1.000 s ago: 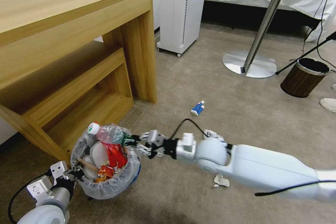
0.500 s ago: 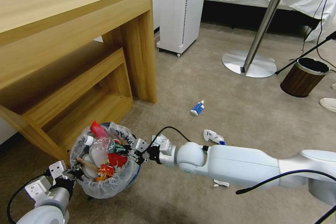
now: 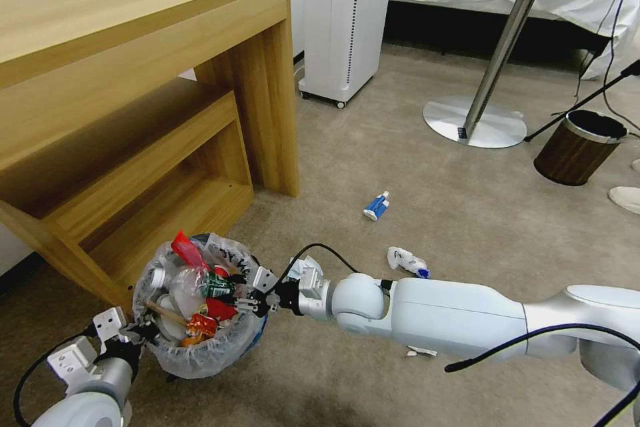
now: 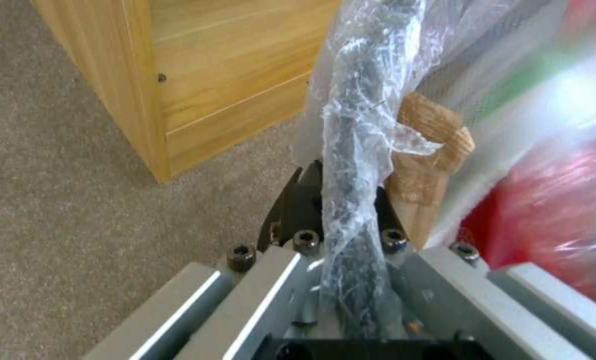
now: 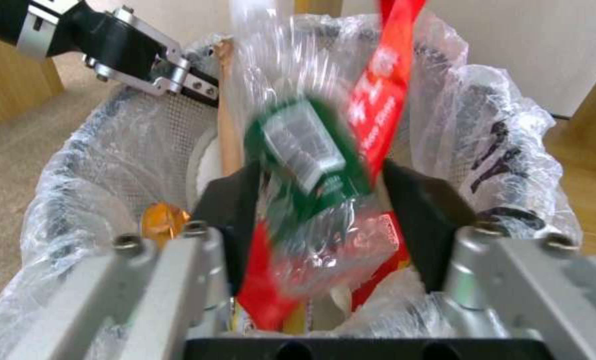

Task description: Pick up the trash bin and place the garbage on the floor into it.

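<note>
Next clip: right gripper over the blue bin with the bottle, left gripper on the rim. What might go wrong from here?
1. The trash bin looks heaped, so the green-labelled bottle between the open right gripper fingers may roll out over the rim.
2. The left gripper pinches only the bag-covered rim; the liner might slip or the bin tilt.
3. A blue-white packet and a crumpled wrapper remain on the floor.
</note>
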You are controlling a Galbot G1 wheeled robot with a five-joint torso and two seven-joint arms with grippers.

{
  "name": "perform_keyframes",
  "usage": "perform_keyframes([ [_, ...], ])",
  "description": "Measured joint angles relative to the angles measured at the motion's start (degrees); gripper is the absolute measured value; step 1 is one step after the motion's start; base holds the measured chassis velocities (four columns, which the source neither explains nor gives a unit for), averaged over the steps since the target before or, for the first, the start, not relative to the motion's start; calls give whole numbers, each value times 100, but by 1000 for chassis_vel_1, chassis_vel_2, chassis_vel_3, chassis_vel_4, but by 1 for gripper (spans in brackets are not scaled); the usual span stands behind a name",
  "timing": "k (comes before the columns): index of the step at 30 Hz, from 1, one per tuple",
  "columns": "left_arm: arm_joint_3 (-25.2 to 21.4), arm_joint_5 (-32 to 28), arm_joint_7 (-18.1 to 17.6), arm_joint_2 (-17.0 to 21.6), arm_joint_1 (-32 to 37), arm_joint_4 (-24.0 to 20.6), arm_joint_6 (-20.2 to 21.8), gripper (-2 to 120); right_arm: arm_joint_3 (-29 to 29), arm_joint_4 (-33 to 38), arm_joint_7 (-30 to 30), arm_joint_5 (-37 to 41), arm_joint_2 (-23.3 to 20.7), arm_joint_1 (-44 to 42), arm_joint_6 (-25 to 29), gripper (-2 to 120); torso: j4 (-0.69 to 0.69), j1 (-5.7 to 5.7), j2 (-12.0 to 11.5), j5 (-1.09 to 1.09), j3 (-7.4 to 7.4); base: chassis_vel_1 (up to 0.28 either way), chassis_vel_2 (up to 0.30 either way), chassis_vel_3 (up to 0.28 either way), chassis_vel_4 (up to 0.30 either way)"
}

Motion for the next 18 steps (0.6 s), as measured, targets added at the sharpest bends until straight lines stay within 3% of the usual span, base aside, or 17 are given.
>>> perform_keyframes([
  [11, 0, 18, 9, -34, 33, -12, -6, 1, 227, 133, 2, 14, -49, -113, 36, 96, 0, 0, 0, 0, 0, 0, 0, 0, 0],
  [18, -47, 19, 10, 47, 47, 35, -6, 1, 899, 696, 24, 210, -368, -323, 175, 100, 0, 0, 0, 0, 0, 0, 0, 0, 0],
])
